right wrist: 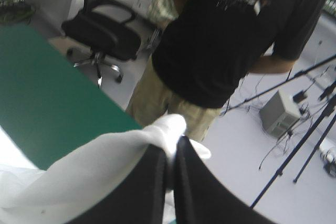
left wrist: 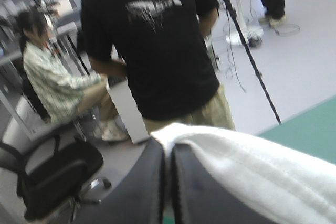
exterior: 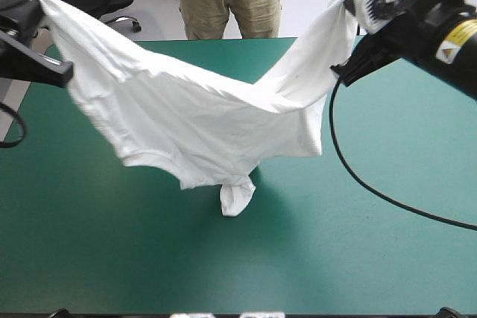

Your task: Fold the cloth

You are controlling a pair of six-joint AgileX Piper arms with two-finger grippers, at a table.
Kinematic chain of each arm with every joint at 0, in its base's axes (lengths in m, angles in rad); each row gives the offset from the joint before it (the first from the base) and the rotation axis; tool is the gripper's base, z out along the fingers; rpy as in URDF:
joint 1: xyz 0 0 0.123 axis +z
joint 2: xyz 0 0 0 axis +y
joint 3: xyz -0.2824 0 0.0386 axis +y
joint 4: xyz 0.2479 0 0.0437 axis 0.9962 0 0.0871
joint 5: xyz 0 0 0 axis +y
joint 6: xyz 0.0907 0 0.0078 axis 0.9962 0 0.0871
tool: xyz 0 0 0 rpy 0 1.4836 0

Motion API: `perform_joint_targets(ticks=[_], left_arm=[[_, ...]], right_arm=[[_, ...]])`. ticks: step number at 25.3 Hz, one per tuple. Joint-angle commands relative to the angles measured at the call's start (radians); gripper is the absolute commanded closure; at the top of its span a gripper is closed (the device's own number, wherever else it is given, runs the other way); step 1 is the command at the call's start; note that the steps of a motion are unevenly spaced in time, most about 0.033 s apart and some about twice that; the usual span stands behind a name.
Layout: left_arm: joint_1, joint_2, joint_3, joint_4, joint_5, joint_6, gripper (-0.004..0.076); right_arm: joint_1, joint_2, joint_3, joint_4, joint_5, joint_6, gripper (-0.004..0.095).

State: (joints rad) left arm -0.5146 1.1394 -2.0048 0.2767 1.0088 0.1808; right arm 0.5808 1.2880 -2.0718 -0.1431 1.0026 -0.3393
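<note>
T-shirt (exterior: 201, 121) is hanging up in the air, strung out like a hammock between the two arms over the far half of the tabletop (exterior: 387, 243). The left tool (exterior: 36, 7) is pinching one end up above the far left corner. The right tool (exterior: 349, 7) is pinching the other end up by the far edge, toward the right side. Both wrist views are telling the same story: the black fingers (left wrist: 142, 182) are all but closed with a ridge of white fabric clamped between them, so neither tool is standing wide.

The middle of the shirt is sagging low. One twisted bit (exterior: 237, 197), maybe a sleeve or a bunched corner (can't really tell which), is touching the teal-green cover around the middle of the tabletop. As far as I can see, everything else is hanging clear of the surface.

Progress-wise, I'm thinking this is early days. No crease or folded layer is showing anywhere, and the fabric is looking wrinkled and bunched along its lower edge. To me it's reading as the stretch-it-out stage, not the folding itself.

What's left is pretty much everything: getting it down flat on the cover, sorting out that twisted bit so it isn't ending up trapped underneath, and then all the actual folds.
</note>
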Motion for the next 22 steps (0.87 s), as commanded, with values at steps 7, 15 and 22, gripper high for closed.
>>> perform_joint_targets(ticks=[7, 15, 22], left_arm=[[-0.005, 0.053, -0.376, 0.022, -0.093, 0.122, 0.0741], [-0.005, 0.129, -0.405, 0.186, -0.010, 0.068, 0.0741], [-0.005, 0.339, -0.069, 0.191, 0.118, -0.012, 0.0741]], right_arm=[[-0.002, -0.029, -0.368, 0.012, 0.046, -0.041, 0.0920], [-0.002, -0.008, -0.402, -0.171, 0.247, 0.070, 0.0907], [-0.032, 0.034, 0.089, -0.219, 0.235, 0.221, 0.0926]])
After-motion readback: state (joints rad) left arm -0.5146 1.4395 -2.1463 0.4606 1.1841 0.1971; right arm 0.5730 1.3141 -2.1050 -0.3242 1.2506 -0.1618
